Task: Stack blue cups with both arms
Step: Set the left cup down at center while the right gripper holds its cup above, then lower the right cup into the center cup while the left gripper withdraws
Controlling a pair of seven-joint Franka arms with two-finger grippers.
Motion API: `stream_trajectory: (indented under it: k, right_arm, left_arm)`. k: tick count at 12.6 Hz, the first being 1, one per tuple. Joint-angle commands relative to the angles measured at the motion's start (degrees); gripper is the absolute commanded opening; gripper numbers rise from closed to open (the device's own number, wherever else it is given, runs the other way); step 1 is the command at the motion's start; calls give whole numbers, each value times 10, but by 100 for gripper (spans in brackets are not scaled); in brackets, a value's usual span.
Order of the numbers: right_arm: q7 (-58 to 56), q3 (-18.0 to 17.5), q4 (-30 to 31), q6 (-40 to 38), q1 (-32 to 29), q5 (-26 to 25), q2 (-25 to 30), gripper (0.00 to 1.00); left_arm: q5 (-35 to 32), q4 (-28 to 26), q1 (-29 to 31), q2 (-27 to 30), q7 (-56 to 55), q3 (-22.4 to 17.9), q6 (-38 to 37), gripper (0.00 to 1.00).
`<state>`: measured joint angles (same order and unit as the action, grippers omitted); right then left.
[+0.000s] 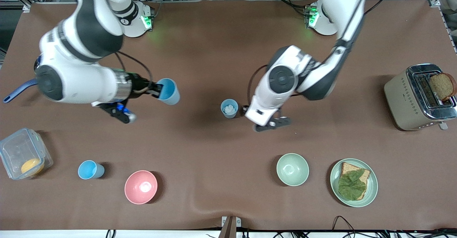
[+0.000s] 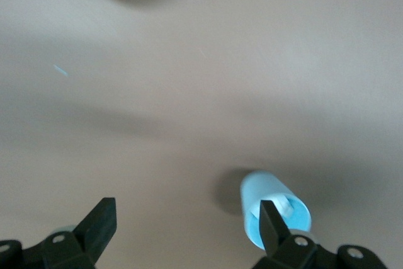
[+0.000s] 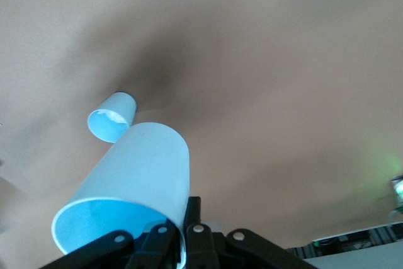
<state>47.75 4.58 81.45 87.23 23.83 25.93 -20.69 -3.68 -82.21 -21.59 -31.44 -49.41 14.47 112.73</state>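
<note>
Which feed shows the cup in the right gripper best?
The right wrist view: the held cup fills it, its rim pinched by the right gripper. The front view shows it small and tilted; the left wrist view misses it.

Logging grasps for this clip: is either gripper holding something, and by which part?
The right gripper holds a blue cup by its rim, one finger inside. The left gripper is open and holds nothing, beside the cup in the table's middle.

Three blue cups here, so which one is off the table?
The blue cup gripped at its rim by the right gripper. The other two stand on the table: one beside the left gripper, one near the pink bowl.
</note>
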Motion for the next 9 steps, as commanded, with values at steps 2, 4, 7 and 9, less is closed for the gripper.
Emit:
stream_trajectory:
  k: [2, 4, 7, 9]
  right_arm:
    - [66, 6, 56, 119, 73, 6, -2, 0]
    - [76, 8, 57, 161, 116, 4, -26, 0]
    - [84, 7, 57, 208, 145, 3, -66, 0]
    - [86, 7, 57, 235, 156, 3, -89, 0]
  left_arm:
    - [-47, -16, 86, 78, 95, 4, -36, 100]
    - [-47, -16, 143, 106, 210, 4, -52, 100]
    - [-48, -17, 209, 136, 322, 3, -89, 100]
    - [-48, -17, 239, 158, 371, 4, -97, 100]
